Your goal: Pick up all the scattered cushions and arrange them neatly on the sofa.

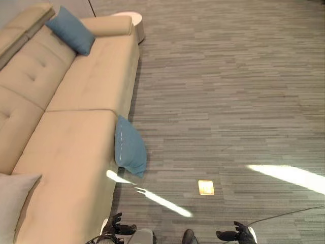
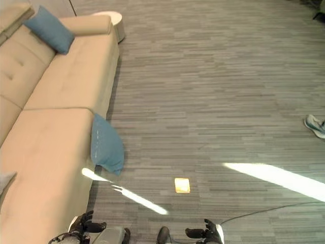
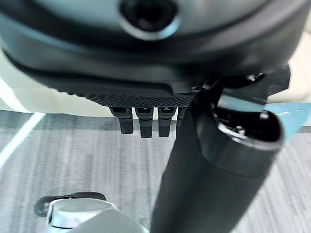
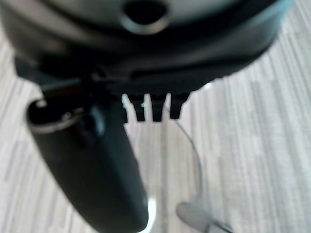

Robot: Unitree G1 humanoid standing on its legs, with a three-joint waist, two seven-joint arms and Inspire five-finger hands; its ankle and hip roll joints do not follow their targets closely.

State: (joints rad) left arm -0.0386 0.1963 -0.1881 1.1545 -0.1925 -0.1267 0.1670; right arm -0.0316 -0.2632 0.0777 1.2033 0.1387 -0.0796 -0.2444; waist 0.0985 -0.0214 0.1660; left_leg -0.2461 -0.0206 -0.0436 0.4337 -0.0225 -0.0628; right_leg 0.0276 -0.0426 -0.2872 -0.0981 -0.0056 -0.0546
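Approach stage, by my judgement: blue cushion [image 1: 130,147] leans on the floor against the sofa's [image 1: 76,152] front edge. Left hand [image 1: 114,227] and right hand [image 1: 238,234] hang relaxed, empty. Next: step closer, grasp it.

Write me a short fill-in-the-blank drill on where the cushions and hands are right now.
1. One blue cushion leans against the front of the sofa, its lower end on the ____.
2. The other blue cushion rests on the sofa beside a beige ____-shaped cushion.
3. The left hand and right hand both hold ____.

Missing words: floor; roll; nothing
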